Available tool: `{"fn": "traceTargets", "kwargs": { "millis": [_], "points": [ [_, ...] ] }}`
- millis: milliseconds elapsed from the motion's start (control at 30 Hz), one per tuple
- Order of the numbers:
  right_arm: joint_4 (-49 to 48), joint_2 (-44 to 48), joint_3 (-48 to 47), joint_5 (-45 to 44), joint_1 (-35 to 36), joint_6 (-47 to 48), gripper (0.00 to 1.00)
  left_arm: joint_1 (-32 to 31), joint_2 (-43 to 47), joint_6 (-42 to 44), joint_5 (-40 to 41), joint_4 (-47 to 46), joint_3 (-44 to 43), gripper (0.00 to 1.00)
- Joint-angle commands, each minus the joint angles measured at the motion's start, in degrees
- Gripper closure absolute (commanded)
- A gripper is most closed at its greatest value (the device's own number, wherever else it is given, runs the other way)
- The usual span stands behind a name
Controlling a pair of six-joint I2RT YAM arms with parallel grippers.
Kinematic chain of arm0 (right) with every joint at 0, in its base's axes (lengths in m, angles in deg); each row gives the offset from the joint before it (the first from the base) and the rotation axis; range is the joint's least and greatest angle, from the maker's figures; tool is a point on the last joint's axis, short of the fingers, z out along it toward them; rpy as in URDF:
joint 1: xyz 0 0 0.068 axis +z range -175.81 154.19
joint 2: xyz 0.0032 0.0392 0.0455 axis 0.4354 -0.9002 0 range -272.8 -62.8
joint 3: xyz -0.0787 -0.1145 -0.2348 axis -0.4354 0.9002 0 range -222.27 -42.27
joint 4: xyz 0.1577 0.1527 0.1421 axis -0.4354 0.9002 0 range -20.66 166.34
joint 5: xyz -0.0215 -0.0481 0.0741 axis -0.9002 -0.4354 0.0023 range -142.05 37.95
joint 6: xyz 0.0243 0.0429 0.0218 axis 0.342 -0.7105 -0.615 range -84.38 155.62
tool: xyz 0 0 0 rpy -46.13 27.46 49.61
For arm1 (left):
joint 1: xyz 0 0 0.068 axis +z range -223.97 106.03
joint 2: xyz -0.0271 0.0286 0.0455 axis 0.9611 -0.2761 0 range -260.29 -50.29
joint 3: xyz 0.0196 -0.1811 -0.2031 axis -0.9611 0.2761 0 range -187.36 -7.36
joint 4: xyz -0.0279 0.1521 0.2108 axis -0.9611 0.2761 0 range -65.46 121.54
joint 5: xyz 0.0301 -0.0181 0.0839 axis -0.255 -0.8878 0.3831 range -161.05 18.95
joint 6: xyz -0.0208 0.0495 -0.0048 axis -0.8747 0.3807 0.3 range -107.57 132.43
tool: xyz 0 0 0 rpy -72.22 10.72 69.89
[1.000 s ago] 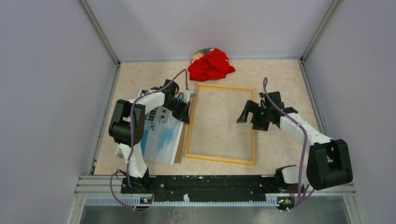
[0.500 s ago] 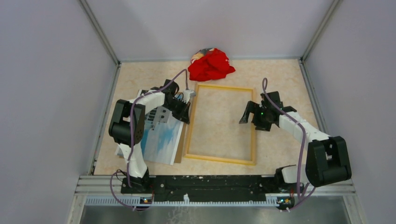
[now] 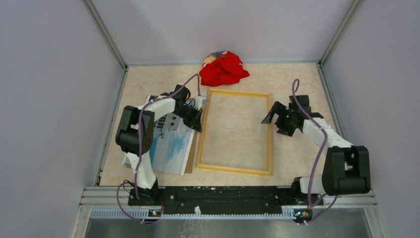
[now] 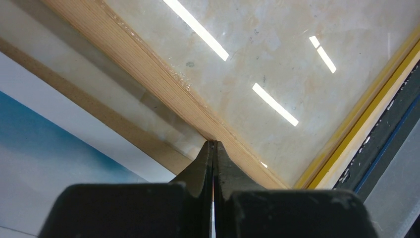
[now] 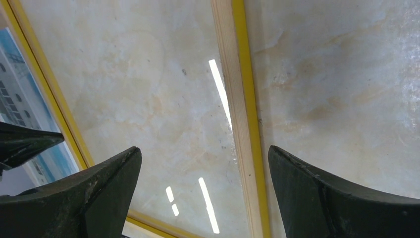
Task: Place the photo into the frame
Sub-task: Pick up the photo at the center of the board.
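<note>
Photo print of white building and blue sky [image 3: 173,148] lies beside thin yellow wooden frame [image 3: 233,169]; right jaws, spread, have withdrawn rightward, left jaws stay pressed together.

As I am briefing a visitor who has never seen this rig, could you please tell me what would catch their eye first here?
The crumpled red cloth at the table's far edge stands out most. Next comes the large frame lying flat mid-table, with the photo of blue sky beside it on the left.
</note>
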Motion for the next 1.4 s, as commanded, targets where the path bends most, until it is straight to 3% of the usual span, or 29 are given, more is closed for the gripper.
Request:
{"fn": "traceTargets", "kwargs": {
  "millis": [0, 200, 500, 633, 733, 867, 1000, 1200, 1367],
  "points": [
    [-5.95, -3.41, 0.33, 5.47, -3.17, -1.78, 0.01, -1.89, 0.21, 0.49, -2.33, -0.62, 1.02, 1.00],
    [-8.94, -7.75, -0.91, 8.95, -6.69, -3.12, 0.01, -3.55, -0.19, -0.75, -2.87, -1.88, 0.96, 1.00],
    [-2.82, 1.21, -4.94, 0.18, -6.02, -2.44, 0.02, -3.67, -0.87, -1.17, -3.23, -0.20, -5.05, 1.00],
    [-1.55, 5.73, -6.66, -4.86, 1.12, -4.26, 0.02, -3.19, -0.39, -0.40, -2.01, 3.82, -9.81, 0.95],
    [-1.07, 4.34, -10.33, -8.69, 11.61, -6.41, 0.03, -0.30, 2.24, 0.87, -0.80, 7.03, -11.74, 0.86],
    [-2.49, -2.15, -17.85, -13.04, 24.33, -8.58, 0.06, 6.97, 6.17, 1.99, 1.12, 11.14, -13.34, 0.65],
    [-2.12, -13.26, -28.46, -16.55, 34.68, -8.75, 0.10, 14.94, 10.67, 3.24, 6.41, 12.79, -12.62, 0.51],
    [0.93, -33.30, -48.14, -17.52, 44.17, -8.28, 0.10, 26.88, 15.88, 7.07, 17.21, 12.10, -7.68, 0.50],
    [1.80, -43.14, -55.36, -17.08, 46.04, -9.58, 0.11, 35.31, 18.10, 10.93, 21.67, 9.55, -3.50, 0.50]
  ]
}}
